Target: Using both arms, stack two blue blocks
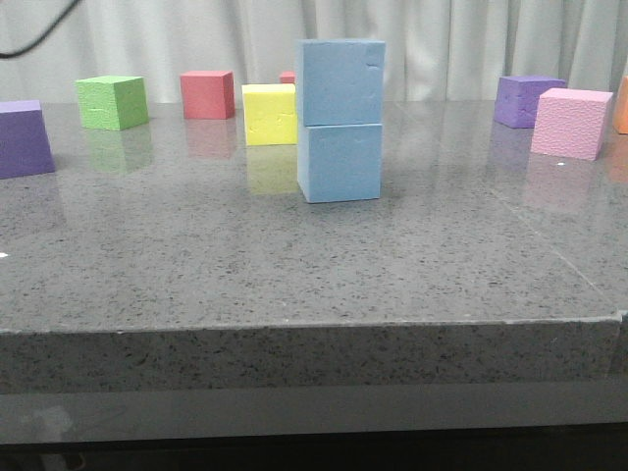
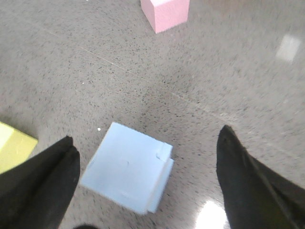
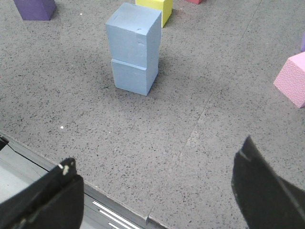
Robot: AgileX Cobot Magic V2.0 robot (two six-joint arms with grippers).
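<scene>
Two pale blue foam blocks stand stacked near the middle of the grey table: the upper block (image 1: 340, 81) rests on the lower block (image 1: 340, 162), slightly offset. The stack also shows in the right wrist view, upper block (image 3: 133, 36) on lower block (image 3: 134, 76). In the left wrist view I look down on the upper block's top (image 2: 125, 164), with the lower block's edge (image 2: 162, 183) peeking out. My left gripper (image 2: 147, 155) is open, above the stack, touching nothing. My right gripper (image 3: 157, 167) is open and empty over the table's front edge. No gripper shows in the front view.
A yellow cube (image 1: 269, 113) sits just behind the stack. A red cube (image 1: 207, 94), a green cube (image 1: 113, 102) and a purple cube (image 1: 22, 137) stand at the left. A purple cube (image 1: 527, 100) and a pink cube (image 1: 570, 122) stand at the right.
</scene>
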